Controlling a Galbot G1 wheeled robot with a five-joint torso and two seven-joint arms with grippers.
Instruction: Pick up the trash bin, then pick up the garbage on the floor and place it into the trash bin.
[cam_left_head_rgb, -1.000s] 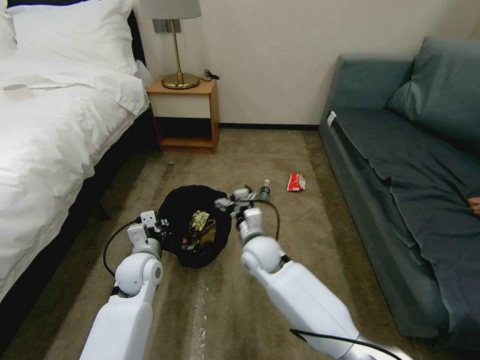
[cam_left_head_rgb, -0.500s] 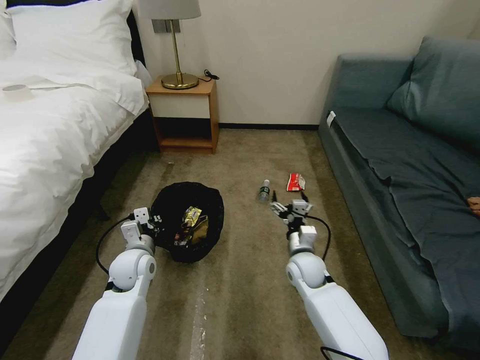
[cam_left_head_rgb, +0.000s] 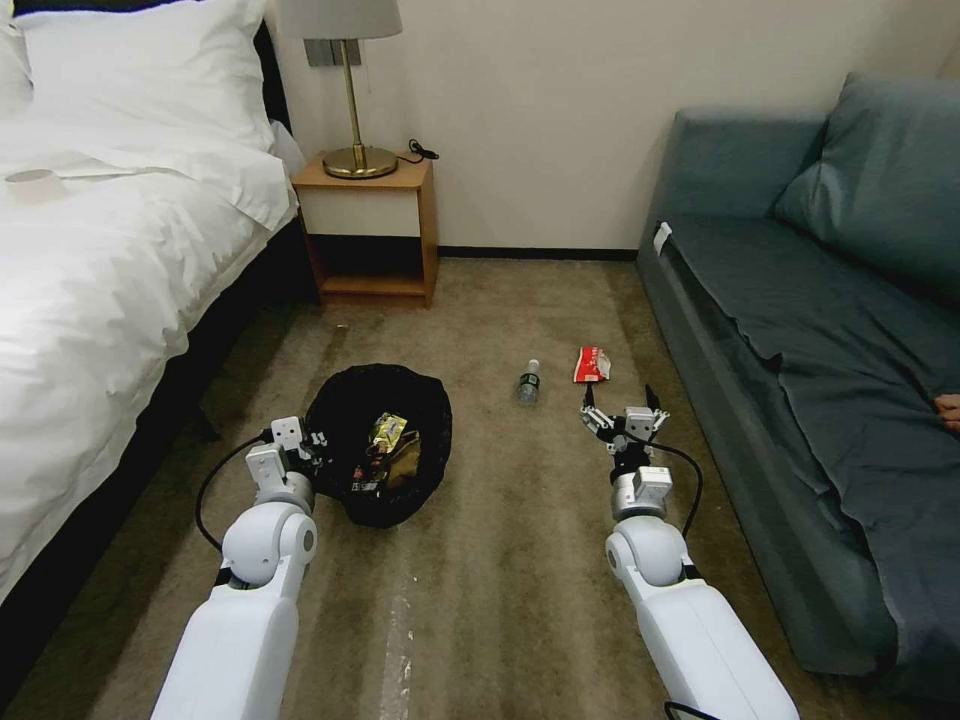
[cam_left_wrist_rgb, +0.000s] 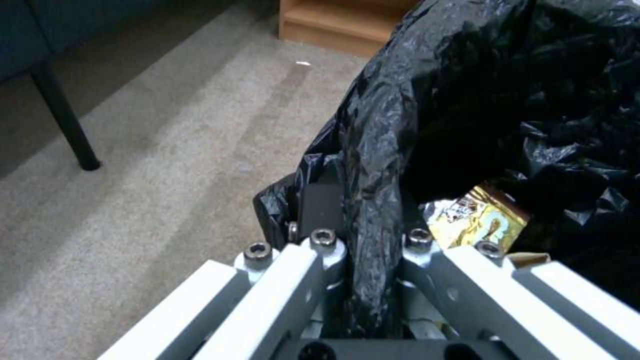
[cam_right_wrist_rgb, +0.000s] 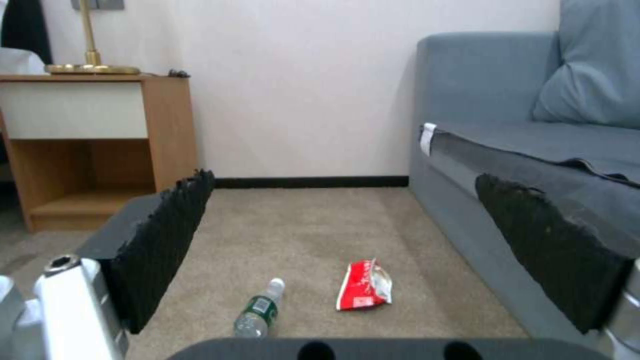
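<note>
1. Head view, left side: the left arm reaches forward and low over the carpet; the left tool (cam_left_head_rgb: 312, 443) is clamped on the rim of the trash bin (cam_left_head_rgb: 378, 442), pinching the black liner (cam_left_wrist_rgb: 373, 165) between its fingers, as the left wrist view confirms.
2. Inside the bin lie a gold-brown snack wrapper (cam_left_head_rgb: 391, 432) and, beside it, a brown paper piece (cam_left_head_rgb: 405, 466); print on the wrapper is too small to read.
3. Centre: a small clear bottle (cam_left_head_rgb: 528, 382) with a green label lies on the carpet, well apart from the bin.
4. Just right of it lies a red-and-white packet (cam_left_head_rgb: 592, 364); lettering illegible.
5. Right side: the right arm extends forward; the right tool (cam_left_head_rgb: 621, 412) hovers near the packet, fingers spread wide and empty.
</note>
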